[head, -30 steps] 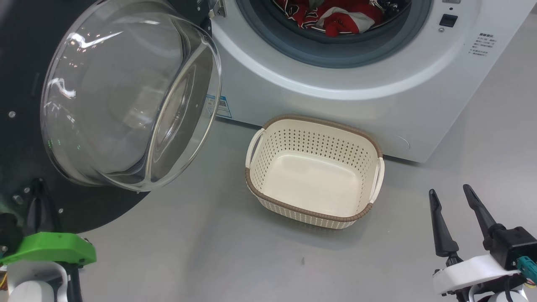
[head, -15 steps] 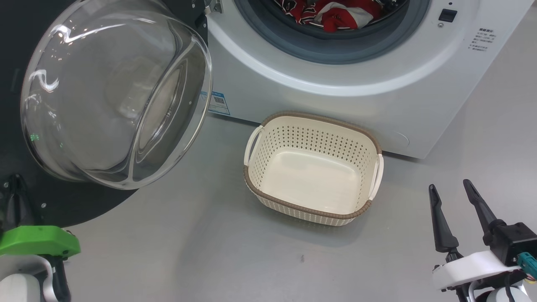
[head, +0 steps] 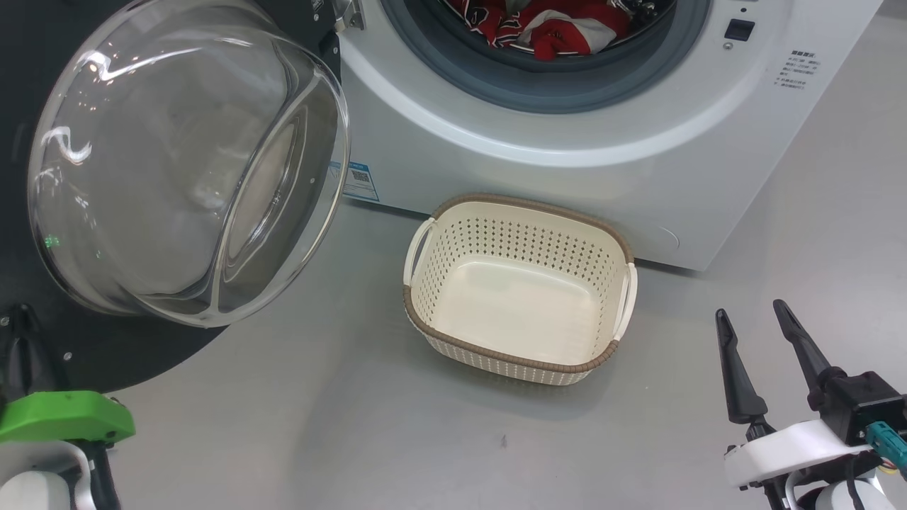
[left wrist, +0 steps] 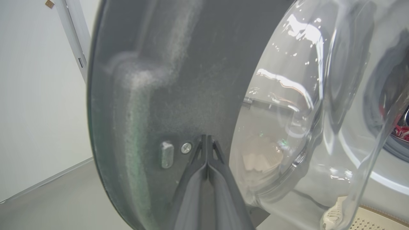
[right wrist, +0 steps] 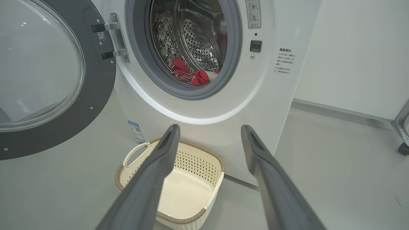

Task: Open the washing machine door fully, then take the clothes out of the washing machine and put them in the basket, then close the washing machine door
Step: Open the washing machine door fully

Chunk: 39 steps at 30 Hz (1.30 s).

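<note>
1. Now the left gripper (left wrist: 207, 140), jaws pressed together and empty, sets its tips on the washing machine door (left wrist: 153, 80).
2. Push steadily outward until it stands fully open.
3. The right gripper (right wrist: 210, 127) gapes wide, holding nothing; the red jerseys (right wrist: 193, 76) lie ahead of its jaws and the basket (right wrist: 198, 163) between them.

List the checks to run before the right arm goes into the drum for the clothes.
1. Door swung clear of the washing machine opening: ok, it stands wide on the left.
2. Right gripper open and empty: ok.
3. Left gripper out of the way: cannot tell; it is shut, tips at the door's inner face.
4. Clothes reachable: ok, the red pile lies low at the front of the drum.
5. Basket ready: ok, upright and empty on the floor before the machine.
</note>
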Motion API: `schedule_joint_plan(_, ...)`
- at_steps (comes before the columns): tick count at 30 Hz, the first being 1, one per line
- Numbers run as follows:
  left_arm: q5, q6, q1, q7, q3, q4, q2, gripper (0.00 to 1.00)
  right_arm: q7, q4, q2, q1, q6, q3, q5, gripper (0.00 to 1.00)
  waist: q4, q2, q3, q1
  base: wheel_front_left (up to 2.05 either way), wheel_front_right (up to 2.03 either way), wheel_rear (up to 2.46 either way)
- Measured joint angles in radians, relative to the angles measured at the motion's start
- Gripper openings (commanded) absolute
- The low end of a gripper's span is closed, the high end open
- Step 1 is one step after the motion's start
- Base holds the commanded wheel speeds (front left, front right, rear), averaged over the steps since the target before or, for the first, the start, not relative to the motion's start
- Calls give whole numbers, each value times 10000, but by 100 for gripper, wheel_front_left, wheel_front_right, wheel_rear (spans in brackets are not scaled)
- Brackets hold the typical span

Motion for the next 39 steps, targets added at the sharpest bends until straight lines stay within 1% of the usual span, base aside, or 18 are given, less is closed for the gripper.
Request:
schedule_joint_plan(5,171,0,288,-4,-173,-119,-4,0,0,79,40,0,2,42,0,100,-59,0,-120,0,0,0,0)
schedule_joint_plan(11,562,-2,728,-96,-468,-575,-12,0,-15,219,148,6,46,61,33,100,-119,0,-357,0,0,0,0)
schedule_joint_plan(18,690,-17,1447,-100,-794,-1179,-215,0,-17,267,228,23,46,79,35,100,-146,0,-604,0,0,0,0)
schedule_joint_plan(22,815,-201,1831,-102,-1175,-1490,-242,0,-29,387,242,24,59,150,35,100,-194,0,-705,0,0,0,0)
schedule_joint_plan(28,1055,-629,2381,-88,-2092,-1858,-451,0,-75,443,293,24,59,176,35,100,-362,0,-840,0,0,0,0)
schedule_joint_plan(33,1093,-754,2640,-10,-2566,-2130,-495,0,-104,470,314,22,59,198,35,100,-591,0,-905,0,0,0,0)
schedule_joint_plan(34,1103,-800,2649,4,-2654,-2188,-495,7,-104,491,316,21,59,203,35,100,-642,0,-919,0,0,0,0)
schedule_joint_plan(36,1104,-849,2668,13,-2826,-2309,-504,33,-105,522,337,20,59,213,35,100,-752,0,-951,0,0,0,0)
schedule_joint_plan(37,1106,-880,2676,15,-2886,-2355,-510,42,-105,546,360,20,59,213,35,100,-808,0,-969,0,0,0,0)
schedule_joint_plan(39,1177,-880,2693,79,-2978,-2458,-516,77,-107,596,431,20,58,211,35,100,-923,0,-1016,0,0,0,0)
